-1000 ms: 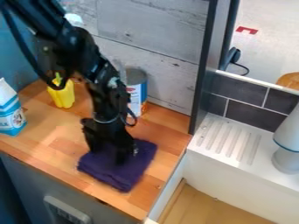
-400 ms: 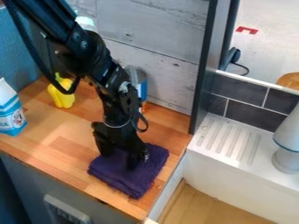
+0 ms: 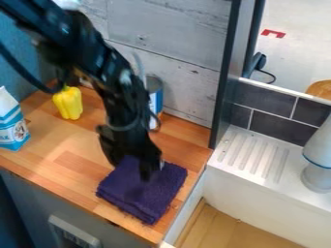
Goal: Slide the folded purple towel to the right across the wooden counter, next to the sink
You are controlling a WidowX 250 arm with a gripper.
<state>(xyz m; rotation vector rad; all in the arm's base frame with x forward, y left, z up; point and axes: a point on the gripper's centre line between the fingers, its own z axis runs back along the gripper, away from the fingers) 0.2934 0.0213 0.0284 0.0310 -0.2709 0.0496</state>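
Observation:
The black gripper [image 3: 132, 164] hangs over the far part of a dark purple folded cloth [image 3: 143, 193] near the counter's front right. Its fingers stand apart, open, one at the cloth's far left edge and the other over its upper middle. Between them the cloth lies flat. The cloth lies at a slant on the wood, with its near corner close to the counter's front edge.
On the wooden counter [image 3: 58, 140] stand a yellow pepper [image 3: 68, 103] at the back left, a blue-and-white carton [image 3: 11, 123] at the left edge and a can [image 3: 155, 97] behind the arm. At right are a white ridged drainboard [image 3: 252, 155] and a grey-white object [image 3: 318, 164].
The cloth and gripper have shifted right and toward the front since the first frame. Most recently the gripper has moved slightly back and up, off the cloth.

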